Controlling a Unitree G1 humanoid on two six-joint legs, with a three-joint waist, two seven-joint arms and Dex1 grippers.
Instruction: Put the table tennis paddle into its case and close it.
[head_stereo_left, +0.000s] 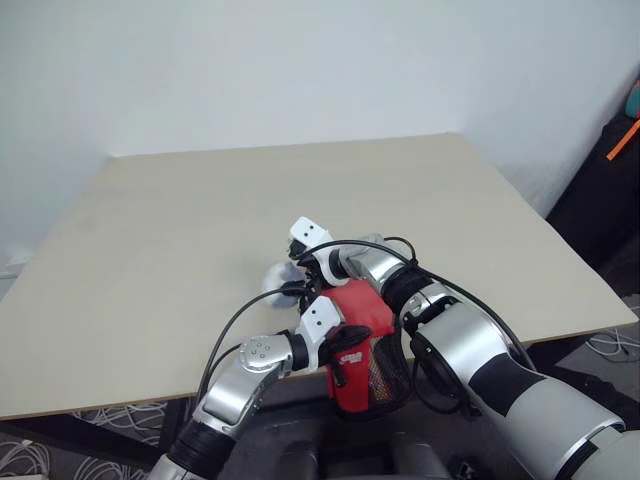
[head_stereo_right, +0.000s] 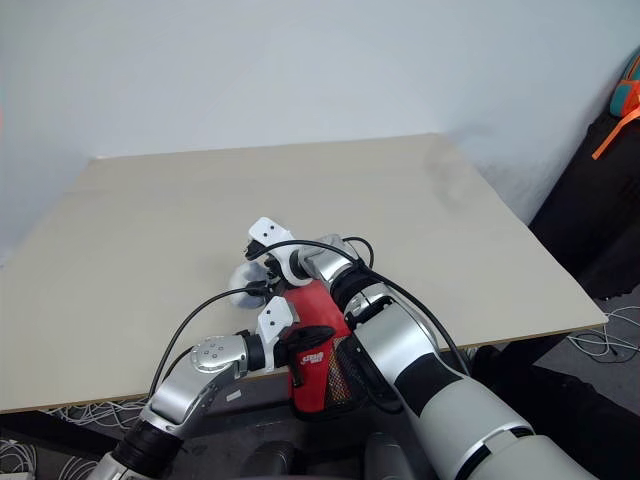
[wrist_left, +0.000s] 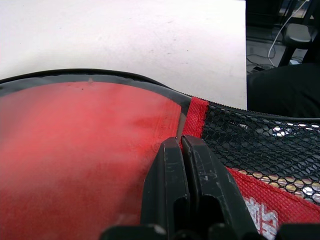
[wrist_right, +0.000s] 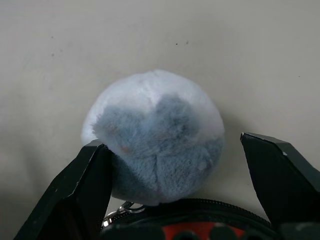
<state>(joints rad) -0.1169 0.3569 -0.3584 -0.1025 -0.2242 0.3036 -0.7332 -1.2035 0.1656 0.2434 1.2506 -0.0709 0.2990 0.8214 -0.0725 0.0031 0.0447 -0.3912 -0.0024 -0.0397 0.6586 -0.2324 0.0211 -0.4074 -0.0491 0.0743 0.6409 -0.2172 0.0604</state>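
Observation:
The case (head_stereo_left: 362, 318) lies at the table's near edge and hangs partly over it, with a red panel under clear plastic (wrist_left: 75, 150), a black mesh pocket (wrist_left: 265, 155) and black trim. My left gripper (wrist_left: 181, 141) is shut on the case's face beside the red strip (wrist_left: 194, 116). A fluffy grey-white pompom (wrist_right: 155, 140) hangs on a small ring from the zip at the case's far rim (wrist_right: 190, 206). My right gripper (wrist_right: 172, 142) is open around the pompom, one finger (wrist_right: 85, 185) touching it, the other standing apart. The paddle is hidden; I cannot tell whether the red behind the plastic is its face.
The light wooden table (head_stereo_left: 150, 250) stretches away to a white wall. Its right edge runs beside dark objects (head_stereo_left: 605, 200) on the floor. Cables (head_stereo_left: 25, 455) lie under the near left corner.

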